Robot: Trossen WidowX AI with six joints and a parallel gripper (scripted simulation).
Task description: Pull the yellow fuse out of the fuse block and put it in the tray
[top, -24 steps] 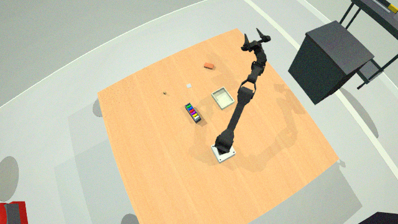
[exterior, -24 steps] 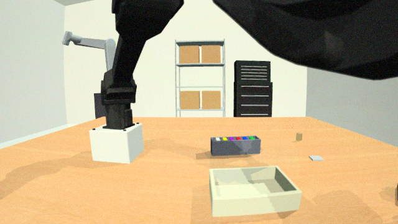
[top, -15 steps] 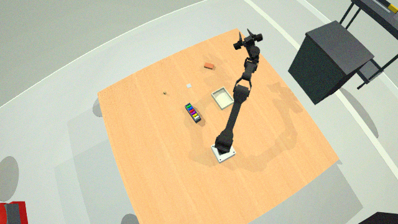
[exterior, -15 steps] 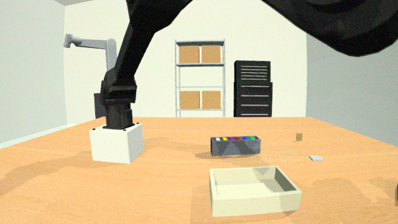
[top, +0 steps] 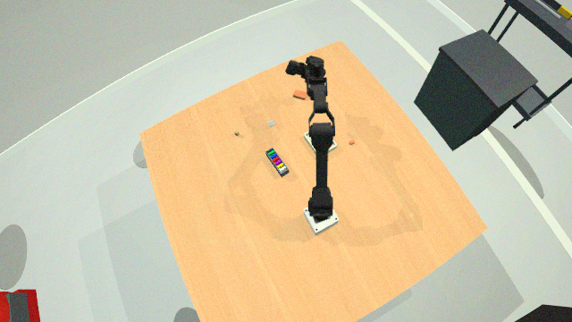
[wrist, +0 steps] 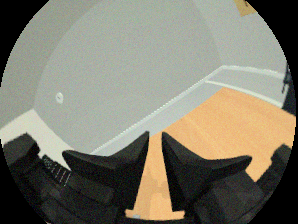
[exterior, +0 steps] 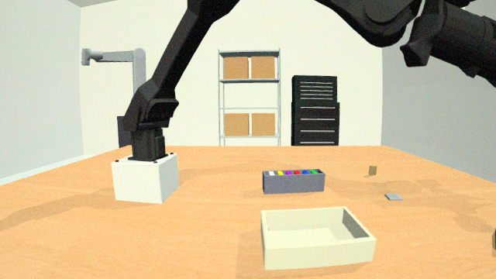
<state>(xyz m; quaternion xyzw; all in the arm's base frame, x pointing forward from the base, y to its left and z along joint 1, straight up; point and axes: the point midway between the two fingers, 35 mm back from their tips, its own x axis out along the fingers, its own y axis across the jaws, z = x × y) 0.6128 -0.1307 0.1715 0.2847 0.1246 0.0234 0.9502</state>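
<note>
Top view: the gripper (top: pixel 296 68) is seen stretched out over the far edge of the table (top: pixel 214 250), well apart from the fuse block (top: pixel 277 162), which lies near the table's middle. The fingers are drawn nearly together with only a narrow gap left, and nothing is held between them (the wrist view shows bare table through that gap). The yellow fuse (top: pixel 281 166) is seated in the fuse block, second from the end that points toward the arm's base. The coming move is judged to turn on one relation: the yellow fuse lies back from the gripper, toward the base and off to the side of the arm's line, with the block's long axis running roughly along that line, so the fuses stand in a row and the yellow one is flanked by a neighbour on each side. The tray (exterior: pixel 315 236) is largely hidden beneath the forearm in the top view, whereas the exterior view shows it whole and nothing lying in it, just in front of the fuse block (exterior: pixel 294 180). The exterior view, in turn, does not show the fingers
</note>
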